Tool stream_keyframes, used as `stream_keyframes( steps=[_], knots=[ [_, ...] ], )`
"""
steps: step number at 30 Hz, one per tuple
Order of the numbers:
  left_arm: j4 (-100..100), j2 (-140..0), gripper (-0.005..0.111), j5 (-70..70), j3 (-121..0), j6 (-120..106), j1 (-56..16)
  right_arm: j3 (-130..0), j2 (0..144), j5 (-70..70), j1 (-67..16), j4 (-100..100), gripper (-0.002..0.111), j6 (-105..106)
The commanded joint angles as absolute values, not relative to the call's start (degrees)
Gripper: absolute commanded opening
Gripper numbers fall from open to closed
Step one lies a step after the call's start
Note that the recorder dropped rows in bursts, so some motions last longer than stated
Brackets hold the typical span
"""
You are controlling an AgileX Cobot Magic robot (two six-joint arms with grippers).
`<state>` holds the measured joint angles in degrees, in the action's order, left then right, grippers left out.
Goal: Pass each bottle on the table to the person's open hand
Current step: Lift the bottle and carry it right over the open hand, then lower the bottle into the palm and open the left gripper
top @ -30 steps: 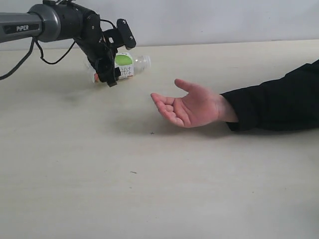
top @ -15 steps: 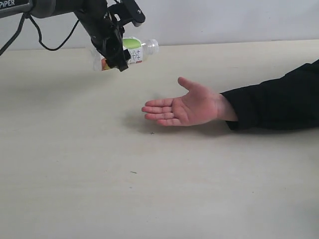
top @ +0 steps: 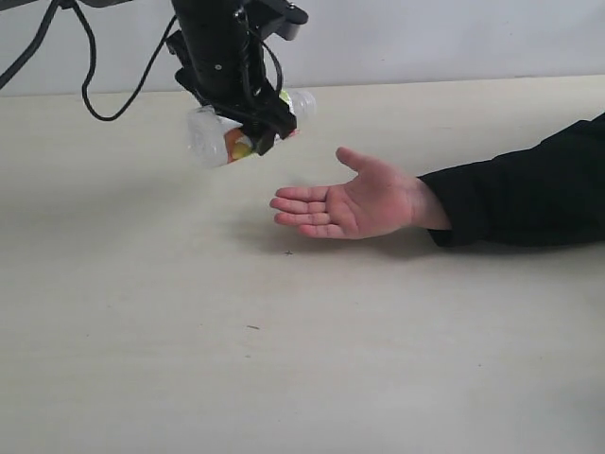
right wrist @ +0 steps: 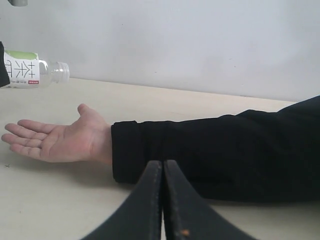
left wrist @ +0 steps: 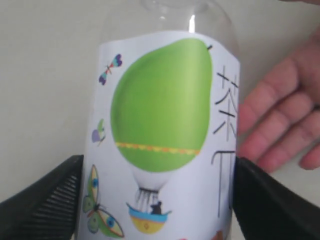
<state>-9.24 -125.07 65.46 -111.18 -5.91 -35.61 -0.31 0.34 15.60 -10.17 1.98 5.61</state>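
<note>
Bottle: short clear bottle (top: 210, 140) with the green-fruit label, lifted off the table, lying almost level in the air with its neck end pointing toward the person's side.
Grip: left gripper (top: 255, 125) clamped across the labelled body; the left wrist view shows a black finger (left wrist: 45, 202) pressed against each side of it.
Receiver: person's open hand (top: 354, 203) rests palm up on the table (top: 284, 359), fingers spread and empty.
Gap: bottle hangs above and just beyond the fingertips, not over the palm, touching nothing but the gripper.
Right gripper (right wrist: 162, 200): jaws pressed together on nothing, raised above the table, facing the black sleeve (right wrist: 210, 150).
Progress: handover under way, judged mid-carry; left to do are reaching the palm, lowering and letting go.
Other bottles: none in view, so their count cannot be told.
</note>
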Motion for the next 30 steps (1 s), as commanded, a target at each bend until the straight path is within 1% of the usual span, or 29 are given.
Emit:
stream_keyframes(
  steps=[1,9,16,23,30],
  knots=[
    [-9.8,-123.7,0.000,66.9,-111.4,3.2,-40.6,0.0,0.0,15.3,-10.0,2.0,0.000,5.8],
    [-14.1,-123.7,0.000,65.6,-111.4,30.6,-46.3,0.0,0.0,15.3,-10.0,2.0,0.000,5.8],
    [-14.1,-123.7,0.000,62.7,-111.4,47.7,-49.8,0.0,0.0,15.3,-10.0,2.0,0.000,5.8],
    [-11.2,-123.7,0.000,55.2,-111.4,59.6,-51.5,0.0,0.0,15.3,-10.0,2.0,0.000,5.8],
    [-15.5,-124.5,0.000,54.4,-111.4,65.0,-51.5,0.0,0.0,15.3,-10.0,2.0,0.000,5.8]
  ],
)
